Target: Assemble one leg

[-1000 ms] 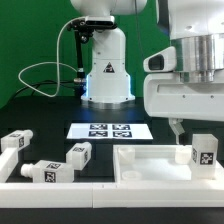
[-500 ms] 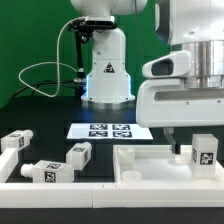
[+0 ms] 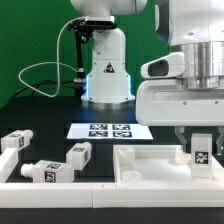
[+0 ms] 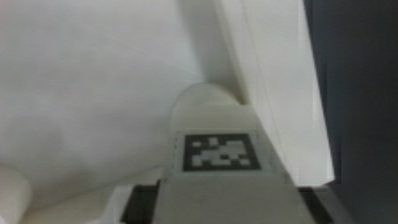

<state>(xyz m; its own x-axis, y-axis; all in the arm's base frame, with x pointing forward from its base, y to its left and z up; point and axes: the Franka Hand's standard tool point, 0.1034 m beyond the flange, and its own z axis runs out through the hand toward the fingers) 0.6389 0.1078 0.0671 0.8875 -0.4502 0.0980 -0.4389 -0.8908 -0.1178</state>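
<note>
- The leg [image 3: 202, 150] stands upright at the exterior view's right, on the floor of the white tray-shaped part [image 3: 150, 163], close to that part's front rim and right-hand corner.
- The end effector [image 3: 200, 140] is directly above and around it: a finger shows at each side of the block's upper half, so the leg lies straight below the wrist, not off to either side.
- The wrist view agrees; the leg [image 4: 222, 140] fills the middle of the picture, its tagged face toward the camera, with the dark fingertips [image 4: 143, 203] at its flanks.
- The long axis of the leg looks vertical, in line with the approach (a slight tilt cannot be ruled out).
- Grip state: the fingers appear clenched on the leg, touching both sides, though the contact itself is blurred.
- Three more legs [image 3: 45, 160] lie well apart on the desk [image 3: 45, 115] at the exterior view's left, near the marker board [image 3: 110, 130].
- Judgement: the next move turns on keeping that upright axis while seating or twisting.
</note>
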